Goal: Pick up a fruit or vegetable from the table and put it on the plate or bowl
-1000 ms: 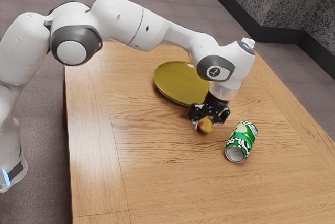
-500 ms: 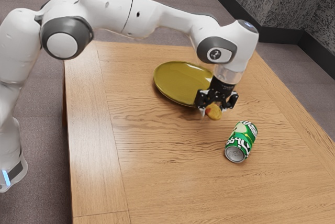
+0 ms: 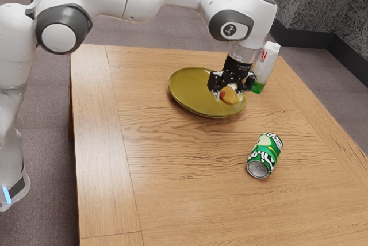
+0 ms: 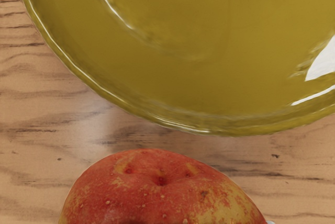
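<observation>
My black gripper is shut on a small red and yellow apple and holds it in the air at the right part of the olive-green plate. In the wrist view the apple hangs just under my hand, with bare table wood directly beneath it and the plate's rim beside it.
A green soda can lies on its side on the wooden table, toward the exterior view's right and nearer the front. A white and green carton stands upright just behind my gripper. The table's edges drop to grey carpet.
My gripper has lifted the apple off the table and carried it up and back, from beside the can's area to the plate's right part. The carton is now uncovered behind it.
</observation>
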Robot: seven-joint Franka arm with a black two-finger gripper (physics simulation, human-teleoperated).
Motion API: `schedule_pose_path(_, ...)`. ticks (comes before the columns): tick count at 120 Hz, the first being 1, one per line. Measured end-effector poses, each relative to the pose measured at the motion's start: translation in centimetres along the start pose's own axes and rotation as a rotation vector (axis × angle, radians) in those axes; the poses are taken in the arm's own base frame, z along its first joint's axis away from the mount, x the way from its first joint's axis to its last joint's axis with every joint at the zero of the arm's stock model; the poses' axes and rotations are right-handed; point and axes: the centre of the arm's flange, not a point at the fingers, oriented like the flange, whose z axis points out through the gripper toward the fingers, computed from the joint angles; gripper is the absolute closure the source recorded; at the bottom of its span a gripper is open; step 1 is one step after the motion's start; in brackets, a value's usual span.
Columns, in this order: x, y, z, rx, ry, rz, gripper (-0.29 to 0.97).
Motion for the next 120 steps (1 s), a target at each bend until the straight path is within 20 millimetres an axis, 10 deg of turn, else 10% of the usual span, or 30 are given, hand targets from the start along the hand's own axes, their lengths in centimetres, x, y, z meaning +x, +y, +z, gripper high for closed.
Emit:
schedule_pose_path(68,14.0,2.0,-0.5,-0.032,-0.033,-0.141,0.36)
schedule_pose_path(120,13.9,2.3,-0.7,-0.062,-0.015,-0.081,0.05)
